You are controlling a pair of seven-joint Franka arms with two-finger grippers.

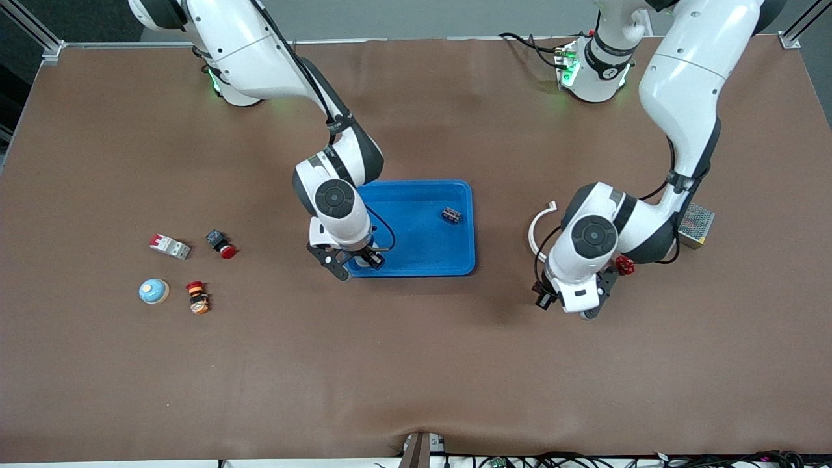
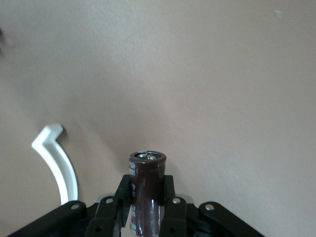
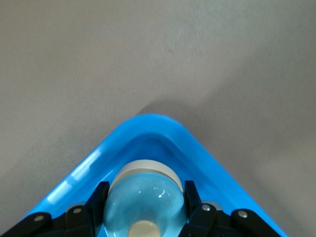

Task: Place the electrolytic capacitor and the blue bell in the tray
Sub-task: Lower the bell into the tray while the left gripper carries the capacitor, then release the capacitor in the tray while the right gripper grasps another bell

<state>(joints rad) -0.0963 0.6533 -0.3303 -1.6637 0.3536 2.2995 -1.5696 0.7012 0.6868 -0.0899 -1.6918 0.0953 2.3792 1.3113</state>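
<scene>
Starting at the left gripper [image 2: 146,186]: fingers pressed in on a dark brown cylindrical electrolytic capacitor [image 2: 147,168], gripped upright with its metal-capped end poking out past the fingertips. Hanging over bare brown table [image 1: 416,377] toward the left arm's end, well apart from the shallow bright-blue rectangular plastic tray [image 1: 422,270].

Over to the right gripper [image 3: 145,190]: spread partway and pinching a pale blue dome-shaped bell with a cream button on top [image 3: 143,207]. Sitting right over the tray corner nearest the front camera, at the right arm's end of the tray. Can't tell whether touching the tray floor or just above it.

Counting up:
- 1 capacitor
- 2 blue bells: the pinched one, plus a second blue bell [image 1: 154,290] out on the table toward the right arm's end
- 1 tray, with one small dark component [image 1: 452,214] lying inside, near the rim at the left arm's end

Other stuff around:
- a white curved plastic strip [image 1: 538,227] just beside the left gripper
- a small red wheel-shaped knob [image 1: 624,264] tucked near the left arm's wrist
- a metal mesh box [image 1: 697,224] a bit farther out
- near the second bell: a red-and-white switch block [image 1: 169,246], a black button with a red cap [image 1: 221,244] and an orange-and-red button [image 1: 197,297]

Open table between tray and left gripper.
</scene>
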